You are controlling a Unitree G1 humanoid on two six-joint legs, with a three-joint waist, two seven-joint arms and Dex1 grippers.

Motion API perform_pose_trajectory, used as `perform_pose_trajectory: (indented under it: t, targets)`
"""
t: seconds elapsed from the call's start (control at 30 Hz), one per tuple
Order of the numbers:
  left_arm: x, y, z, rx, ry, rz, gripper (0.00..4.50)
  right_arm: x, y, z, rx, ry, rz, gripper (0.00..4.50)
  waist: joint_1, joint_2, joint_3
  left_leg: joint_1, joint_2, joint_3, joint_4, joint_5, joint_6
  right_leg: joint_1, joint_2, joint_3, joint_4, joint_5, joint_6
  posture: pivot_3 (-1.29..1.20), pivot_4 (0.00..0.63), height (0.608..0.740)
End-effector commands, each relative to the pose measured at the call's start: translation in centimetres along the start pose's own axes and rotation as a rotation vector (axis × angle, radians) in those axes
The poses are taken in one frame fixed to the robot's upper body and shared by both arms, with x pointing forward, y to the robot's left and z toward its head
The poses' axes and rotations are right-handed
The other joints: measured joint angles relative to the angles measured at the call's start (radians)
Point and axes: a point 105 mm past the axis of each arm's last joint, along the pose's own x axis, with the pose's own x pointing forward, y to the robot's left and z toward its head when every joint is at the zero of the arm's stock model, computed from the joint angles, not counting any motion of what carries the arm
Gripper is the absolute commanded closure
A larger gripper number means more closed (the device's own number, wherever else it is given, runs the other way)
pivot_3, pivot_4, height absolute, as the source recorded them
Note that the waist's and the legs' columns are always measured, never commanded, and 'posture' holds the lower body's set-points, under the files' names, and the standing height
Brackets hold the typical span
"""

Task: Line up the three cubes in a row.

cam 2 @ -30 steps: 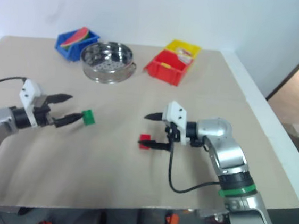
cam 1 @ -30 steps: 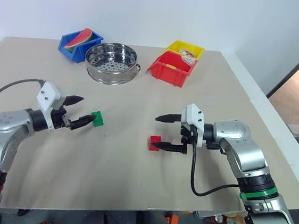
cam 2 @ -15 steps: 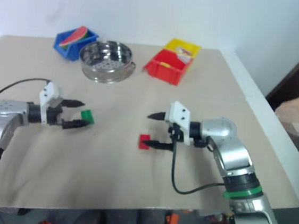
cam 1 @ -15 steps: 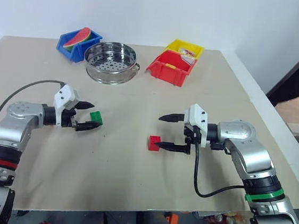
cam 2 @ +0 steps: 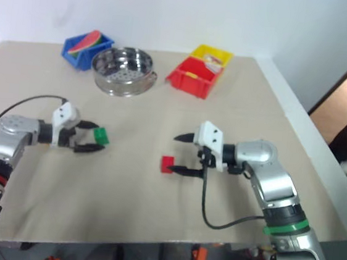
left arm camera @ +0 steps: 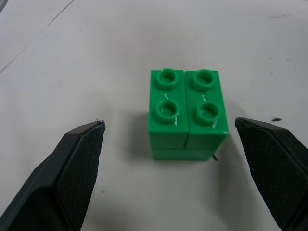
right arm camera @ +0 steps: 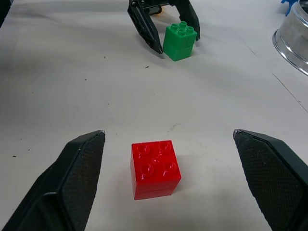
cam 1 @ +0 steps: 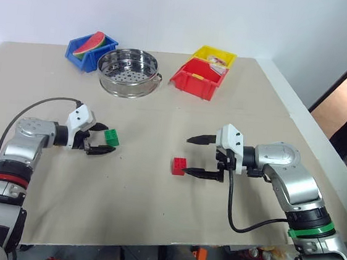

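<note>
A green cube (cam 1: 112, 137) lies on the beige table (cam 1: 137, 182) at the left. My left gripper (cam 1: 109, 139) is open and low over the table, one finger on each side of the green cube, with gaps showing in the left wrist view (left arm camera: 186, 113). The red cube (cam 1: 179, 166) rests near the table's middle. My right gripper (cam 1: 188, 155) is open and points left, its lower fingertip close beside the red cube. In the right wrist view the red cube (right arm camera: 155, 168) lies between the two fingers, untouched, with the green cube (right arm camera: 179, 42) farther off.
A steel steamer pot (cam 1: 129, 72) stands at the back. Left of it is a blue bin (cam 1: 92, 50) holding a watermelon slice. A red bin (cam 1: 199, 78) and a yellow bin (cam 1: 215, 57) stand to its right. The table's right edge (cam 1: 308, 144) runs past my right arm.
My left gripper has sunk toward the table and turned so that its open fingers now straddle the green cube. The cubes and the right arm have stayed in place.
</note>
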Motion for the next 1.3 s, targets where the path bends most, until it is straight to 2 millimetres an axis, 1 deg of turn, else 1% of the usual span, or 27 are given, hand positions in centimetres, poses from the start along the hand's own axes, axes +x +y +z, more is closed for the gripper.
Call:
perform_pose_trajectory:
  t: [0.03, 0.2, 0.27, 0.3, 0.37, 0.5, 0.53, 0.73, 0.8, 0.9, 0.97, 1.1, 1.17, 1.3]
  targets:
    - [0.0, 0.2, 0.6, 0.026, -0.007, -0.004, 0.0, -0.7, -0.3, 1.4, -0.05, -0.038, -0.028, 0.07, 0.0, 0.0, 0.0, 0.0, 0.0, 0.0, 0.0, 0.0, 0.0, 0.0, 0.0, 0.0, 0.0, 0.0, 0.0, 0.0, 0.15, 0.74]
    - [0.4, 0.3, 0.1, -0.021, -0.002, 0.0, 0.0, -0.7, -0.3, 1.4, -0.049, -0.039, -0.029, 0.07, 0.0, 0.0, 0.0, 0.0, 0.0, 0.0, 0.0, 0.0, 0.0, 0.0, 0.0, 0.0, 0.0, 0.0, 0.0, 0.0, 0.15, 0.74]
    - [0.5, 0.4, 0.0, -0.025, 0.006, 0.004, 0.52, -0.8, -0.3, 1.4, -0.048, -0.041, -0.031, 0.0, 0.0, 0.0, 0.0, 0.0, 0.0, 0.0, 0.0, 0.0, 0.0, 0.0, 0.0, 0.0, 0.0, 0.0, 0.0, 0.0, 0.15, 0.74]
    - [0.6, 0.4, -0.1, -0.024, 0.009, 0.004, 0.71, -0.8, -0.3, 1.4, -0.048, -0.042, -0.032, 0.0, 0.0, 0.0, 0.0, 0.0, 0.0, 0.0, 0.0, 0.0, 0.0, 0.0, 0.0, 0.0, 0.0, 0.0, 0.0, 0.0, 0.15, 0.74]
    - [0.7, 0.5, -0.1, -0.023, 0.011, 0.007, 1.44, -0.8, -0.3, 1.5, -0.047, -0.047, -0.035, 0.0, 0.0, 0.0, 0.0, 0.0, 0.0, 0.0, 0.0, 0.0, 0.0, 0.0, 0.0, 0.0, 0.0, 0.0, 0.0, 0.0, 0.15, 0.74]
    - [1.2, 0.5, -0.1, -0.018, 0.019, 0.005, 2.75, -0.8, -0.4, 1.6, -0.041, -0.06, -0.041, 0.0, 0.0, 0.0, 0.0, 0.0, 0.0, 0.0, 0.0, 0.0, 0.0, 0.0, 0.0, 0.0, 0.0, 0.0, 0.0, 0.0, 0.15, 0.74]
    - [1.3, 0.5, -0.1, -0.013, 0.022, 0.004, 3.17, -0.8, -0.4, 1.7, -0.042, -0.06, -0.042, 0.0, 0.0, 0.0, 0.0, 0.0, -0.001, 0.0, 0.0, 0.0, 0.0, 0.0, -0.001, 0.0, 0.0, 0.0, 0.0, 0.0, 0.15, 0.74]
    - [1.5, 0.2, 0.3, 0.031, 0.015, -0.013, 3.18, -0.9, -0.5, 1.7, -0.046, -0.054, -0.046, 0.0, 0.001, 0.0, 0.0, 0.0, -0.001, 0.0, 0.001, 0.0, 0.0, 0.001, -0.001, 0.0, 0.0, 0.0, 0.001, 0.0, 0.15, 0.74]
    - [1.6, -0.2, 0.6, 0.068, 0.015, -0.031, 3.18, -0.9, -0.5, 1.7, -0.046, -0.052, -0.047, 0.0, 0.001, 0.0, 0.0, 0.0, -0.001, 0.0, 0.001, 0.0, 0.0, 0.001, -0.001, 0.0, 0.0, 0.0, 0.001, 0.0, 0.15, 0.74]
    - [1.6, -1.3, 1.6, 0.12, -0.018, -0.075, 3.18, -0.9, -0.6, 1.7, -0.047, -0.05, -0.049, 0.0, 0.001, 0.0, 0.0, 0.0, -0.001, 0.0, 0.001, 0.0, 0.0, 0.0, -0.001, 0.0, 0.0, 0.0, 0.001, 0.0, 0.15, 0.74]
    - [1.8, -2.7, 2.9, 0.182, -0.055, -0.138, 3.18, -1.0, -0.6, 1.7, -0.047, -0.051, -0.049, 0.0, 0.001, 0.0, 0.0, -0.001, -0.001, 0.0, 0.001, 0.0, 0.0, 0.0, -0.001, 0.0, 0.0, 0.0, 0.001, 0.0, 0.15, 0.74]
    - [2.3, -6.0, 4.6, 0.234, -0.091, -0.25, 3.18, -1.0, -0.6, 1.8, -0.03, -0.061, -0.044, 0.0, 0.0, 0.0, 0.0, 0.0, -0.001, 0.0, 0.001, 0.0, 0.0, 0.0, -0.002, 0.001, 0.0, 0.0, 0.001, 0.0, 0.15, 0.74]
    - [2.7, -7.7, 5.1, 0.258, -0.094, -0.305, 3.18, -1.0, -0.5, 1.9, -0.012, -0.069, -0.034, 0.0, 0.0, 0.0, 0.0, 0.0, -0.001, 0.0, 0.001, 0.0, 0.0, 0.0, -0.001, 0.0, 0.0, 0.0, 0.001, 0.0, 0.15, 0.74]
    - [3.2, -10.0, 5.4, 0.252, -0.089, -0.37, 3.18, -1.0, -0.4, 2.0, 0.01, -0.075, -0.02, 0.0, -0.001, 0.0, 0.0, 0.001, -0.001, 0.0, 0.001, 0.0, 0.0, 0.001, -0.001, 0.001, 0.001, 0.0, 0.001, 0.0, 0.15, 0.74]
